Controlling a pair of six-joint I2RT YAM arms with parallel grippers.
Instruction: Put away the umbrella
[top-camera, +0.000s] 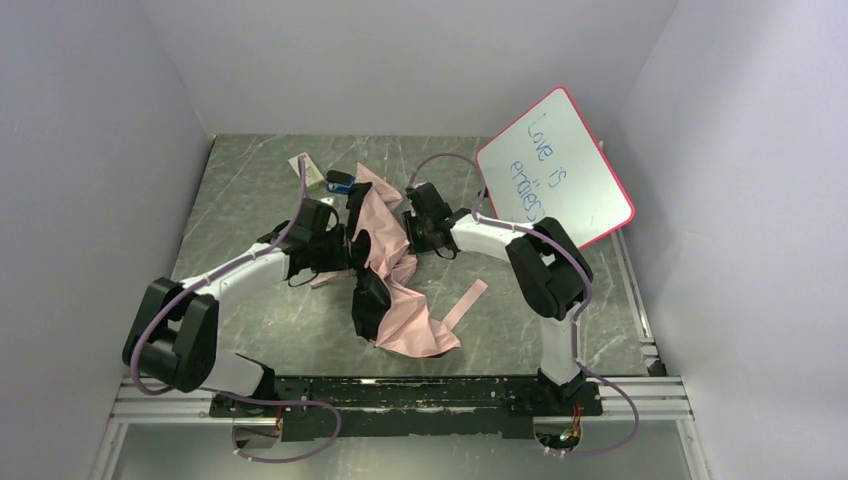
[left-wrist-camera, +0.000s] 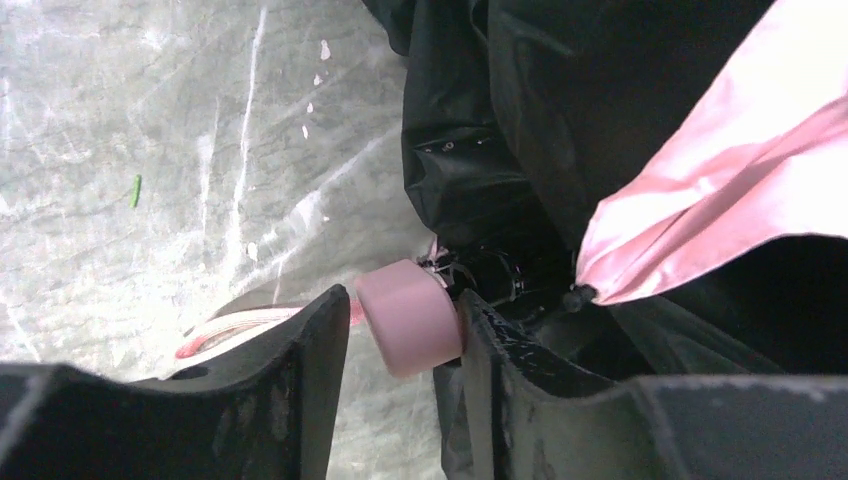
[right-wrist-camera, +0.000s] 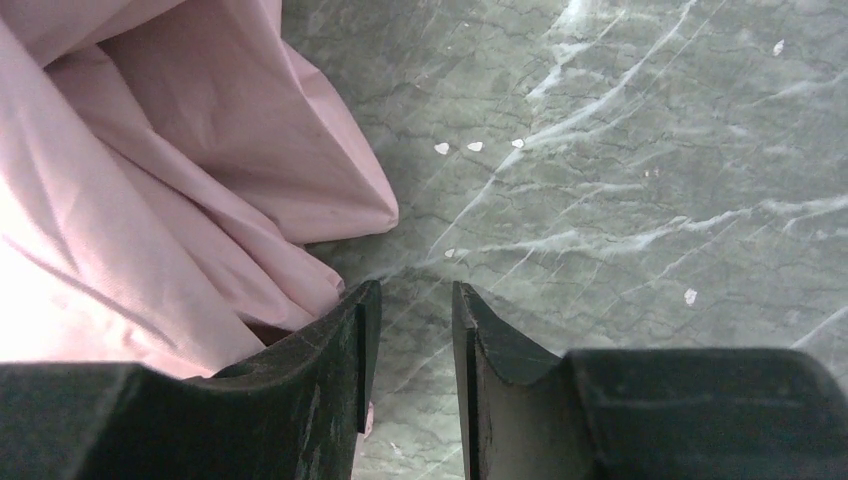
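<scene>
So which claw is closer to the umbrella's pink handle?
Left. The left gripper has the pink handle right between its fingers. The right gripper sits beside the umbrella's pink fabric, with only table between its fingers.

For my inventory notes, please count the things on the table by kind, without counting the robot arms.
Umbrella: 1
Whiteboard: 1
Small blue item, too small to name: 1
Small white item, too small to name: 1
Total: 4
</scene>
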